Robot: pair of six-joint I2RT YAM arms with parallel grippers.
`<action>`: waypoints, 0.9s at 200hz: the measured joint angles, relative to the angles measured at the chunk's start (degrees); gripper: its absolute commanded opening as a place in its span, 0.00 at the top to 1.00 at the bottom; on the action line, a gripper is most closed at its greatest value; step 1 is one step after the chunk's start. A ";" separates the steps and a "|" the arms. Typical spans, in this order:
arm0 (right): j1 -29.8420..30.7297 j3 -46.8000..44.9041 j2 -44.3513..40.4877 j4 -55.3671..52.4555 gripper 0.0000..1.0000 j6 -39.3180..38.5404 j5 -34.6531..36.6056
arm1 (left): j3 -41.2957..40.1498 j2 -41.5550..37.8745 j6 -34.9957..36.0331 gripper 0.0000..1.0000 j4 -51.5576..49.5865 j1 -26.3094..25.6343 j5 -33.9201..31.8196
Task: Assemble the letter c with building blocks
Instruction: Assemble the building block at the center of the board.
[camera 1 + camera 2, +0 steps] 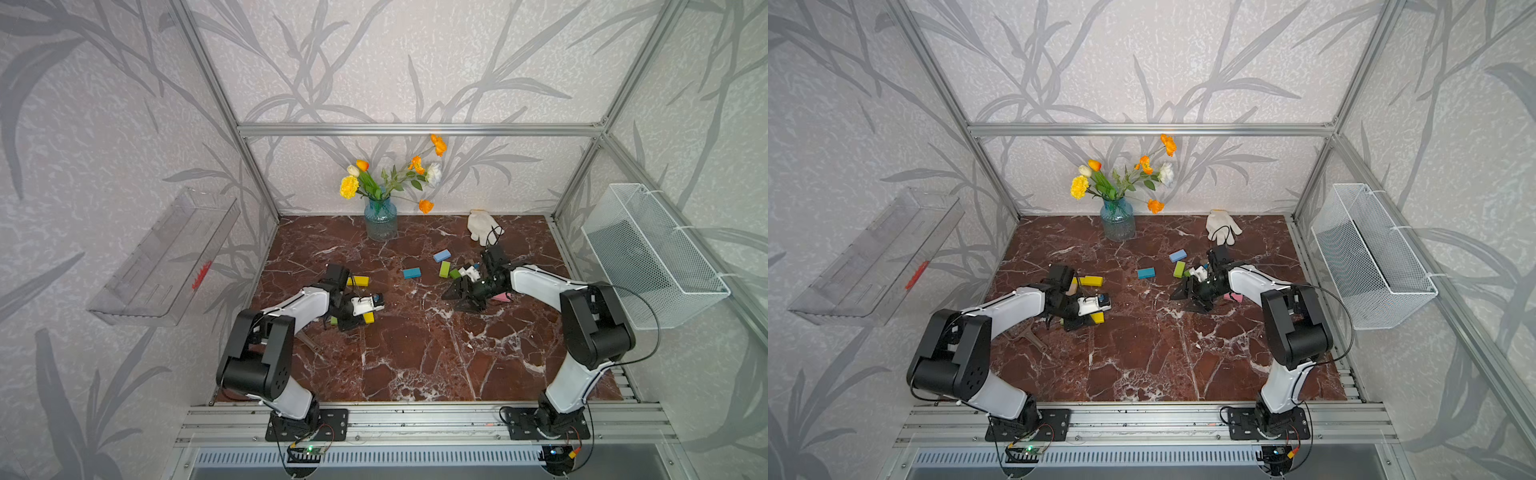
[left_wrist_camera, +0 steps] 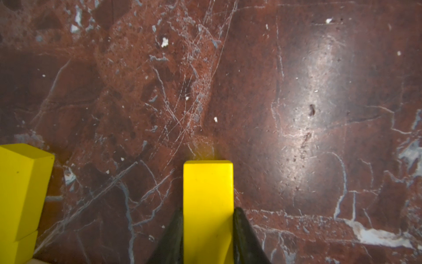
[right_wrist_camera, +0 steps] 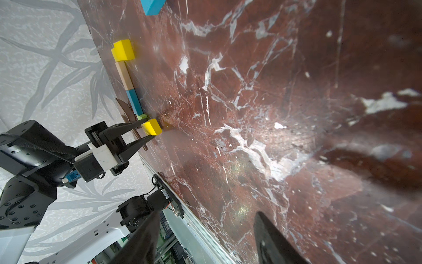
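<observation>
My left gripper [image 2: 207, 209] is shut on a yellow block [image 2: 207, 205], held low over the marble at the left [image 1: 368, 318]. In the right wrist view this block [image 3: 151, 126] sits at the end of a row of a small green block [image 3: 142, 117], a teal block [image 3: 134, 102], a tan block [image 3: 124, 76] and a yellow block [image 3: 123, 50]. The left arm hides most of that row in both top views. My right gripper [image 1: 459, 300] hangs open and empty [image 3: 207, 214]. Loose blue [image 1: 441, 255], teal [image 1: 411, 273], green [image 1: 444, 269] and pink [image 1: 502, 297] blocks lie around it.
A glass vase of flowers [image 1: 380, 218] stands at the back centre, and a white glove [image 1: 481, 226] lies at the back right. A wire basket [image 1: 652, 253] hangs on the right wall and a clear tray [image 1: 166, 257] on the left wall.
</observation>
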 measured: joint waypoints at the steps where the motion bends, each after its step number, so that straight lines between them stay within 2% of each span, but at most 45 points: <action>1: 0.02 0.00 0.00 -0.02 0.35 0.02 0.00 | 0.00 0.00 0.00 1.00 0.00 0.00 0.02; 130: 1.31 1.11 0.98 -0.02 0.35 0.96 -0.02 | -1.16 -0.81 0.24 1.00 0.46 1.88 -0.28; 158: 1.73 1.29 1.31 -0.07 0.35 1.03 -0.02 | -1.18 -1.16 0.26 0.80 0.59 1.88 -0.31; 180: 1.90 1.92 1.38 -0.04 0.35 1.05 -0.02 | -1.18 -1.16 0.37 0.69 0.55 1.92 -0.26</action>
